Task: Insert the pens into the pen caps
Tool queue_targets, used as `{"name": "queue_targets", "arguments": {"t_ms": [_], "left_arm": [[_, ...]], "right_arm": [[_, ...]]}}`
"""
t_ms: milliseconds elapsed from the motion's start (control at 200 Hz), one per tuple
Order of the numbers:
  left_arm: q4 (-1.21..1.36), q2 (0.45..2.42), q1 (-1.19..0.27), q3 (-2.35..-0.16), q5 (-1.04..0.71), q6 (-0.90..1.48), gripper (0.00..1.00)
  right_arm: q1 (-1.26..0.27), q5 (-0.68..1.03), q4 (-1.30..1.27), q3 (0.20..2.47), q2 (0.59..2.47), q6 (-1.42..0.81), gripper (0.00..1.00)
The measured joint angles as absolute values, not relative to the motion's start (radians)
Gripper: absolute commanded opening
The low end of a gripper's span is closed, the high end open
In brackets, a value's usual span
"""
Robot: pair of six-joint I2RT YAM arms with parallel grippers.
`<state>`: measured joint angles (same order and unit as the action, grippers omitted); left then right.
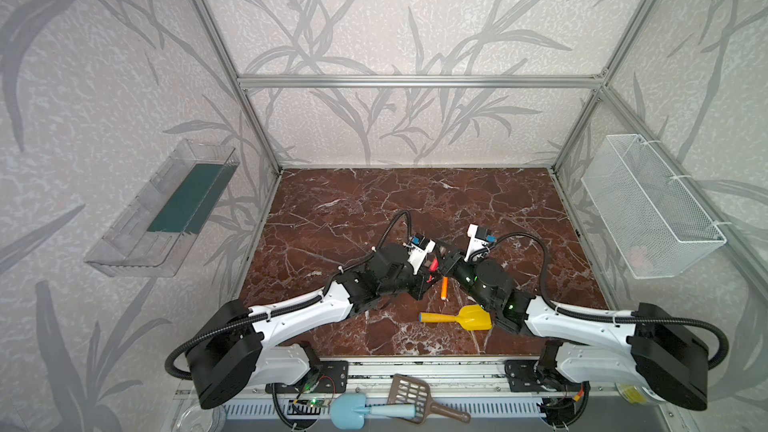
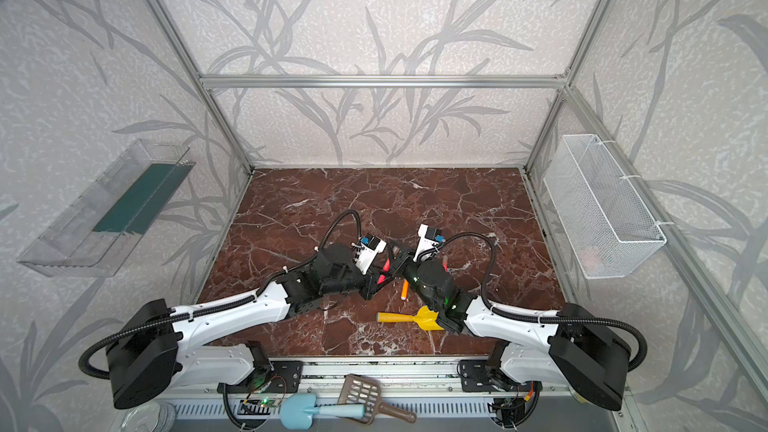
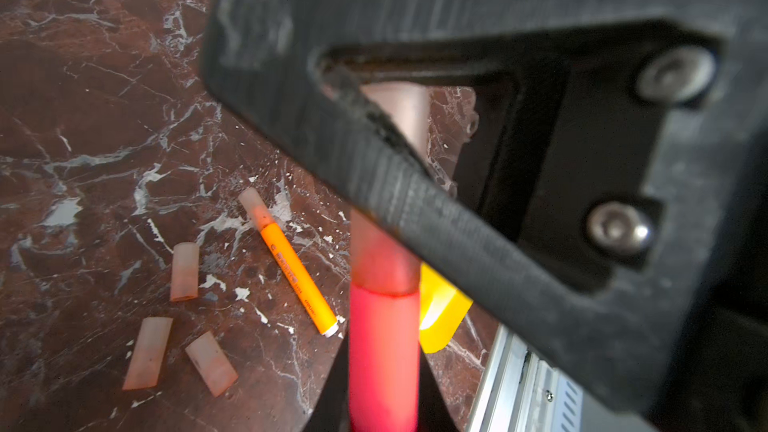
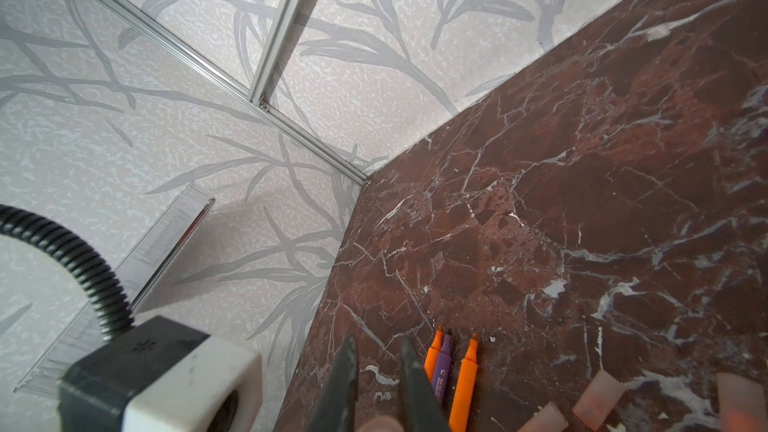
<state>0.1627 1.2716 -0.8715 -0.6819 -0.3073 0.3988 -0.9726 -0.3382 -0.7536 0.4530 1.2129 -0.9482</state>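
My left gripper [image 3: 384,409] is shut on a red-pink pen [image 3: 384,351], which points away from it. A translucent pinkish pen cap [image 3: 399,118] sits over the pen's tip. My right gripper [image 4: 378,342] is shut on that cap [image 4: 380,423], and one of its black fingers [image 3: 415,184] crosses in front. In both top views the two grippers [image 1: 429,275] [image 1: 444,264] meet mid-table around the red pen [image 1: 434,264] [image 2: 386,265]. A capped orange pen [image 3: 291,268] [image 1: 444,288] lies on the marble. Three loose caps [image 3: 185,272] [image 3: 147,353] [image 3: 212,363] lie nearby. Two orange pens [image 4: 434,355] [image 4: 465,384] and a purple pen [image 4: 442,363] lie uncapped.
A yellow toy shovel [image 1: 461,317] lies just in front of the grippers. A white wire basket [image 1: 652,205] hangs on the right wall and a clear shelf [image 1: 166,209] on the left wall. A blue scoop [image 1: 349,409] and a brown slotted scoop [image 1: 411,398] rest on the front rail.
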Motion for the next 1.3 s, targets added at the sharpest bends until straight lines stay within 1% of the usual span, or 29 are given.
{"name": "queue_targets", "arguments": {"t_ms": [95,185,335,455,550,640,710,775,840,960,1020,1065,1240,1300], "left_arm": [[0.163,1.268,-0.868,-0.682,-0.336,0.396,0.00],[0.168,1.267,-0.851,-0.682,-0.410,0.406,0.00],[0.201,1.261,-0.828,-0.682,-0.510,0.423,0.00],[0.217,1.241,-0.833,-0.676,-0.538,0.424,0.00],[0.210,1.213,-0.860,-0.670,-0.505,0.417,0.00],[0.193,1.180,-0.907,-0.670,-0.422,0.395,0.00],[0.183,1.153,-0.950,-0.665,-0.353,0.377,0.00],[0.167,1.133,-0.977,-0.665,-0.313,0.360,0.00],[0.158,1.123,-0.994,-0.665,-0.294,0.346,0.00],[0.156,1.121,-1.012,-0.661,-0.280,0.327,0.00],[0.171,1.121,-1.016,-0.654,-0.271,0.321,0.00],[0.189,1.121,-1.017,-0.654,-0.262,0.320,0.00],[0.217,1.120,-1.017,-0.649,-0.231,0.313,0.00],[0.222,1.120,-1.017,-0.645,-0.229,0.314,0.00]], "right_arm": [[-0.978,-0.339,-0.826,0.422,1.213,-0.911,0.00],[-0.986,-0.337,-0.899,0.390,1.209,-0.875,0.00],[-0.992,-0.327,-0.965,0.372,1.191,-0.822,0.00],[-1.003,-0.321,-0.992,0.356,1.159,-0.807,0.00],[-1.016,-0.321,-0.914,0.371,1.108,-0.796,0.00],[-1.030,-0.321,-0.847,0.381,1.055,-0.788,0.00],[-1.044,-0.319,-0.816,0.380,1.017,-0.783,0.05],[-1.056,-0.315,-0.781,0.380,0.981,-0.778,0.08],[-1.064,-0.308,-0.741,0.381,0.949,-0.772,0.11],[-1.069,-0.297,-0.696,0.381,0.918,-0.760,0.20],[-1.070,-0.282,-0.675,0.381,0.912,-0.755,0.27],[-1.079,-0.265,-0.653,0.381,0.914,-0.753,0.30],[-1.087,-0.229,-0.609,0.382,0.921,-0.746,0.31],[-1.087,-0.228,-0.614,0.382,0.928,-0.747,0.28]]}}
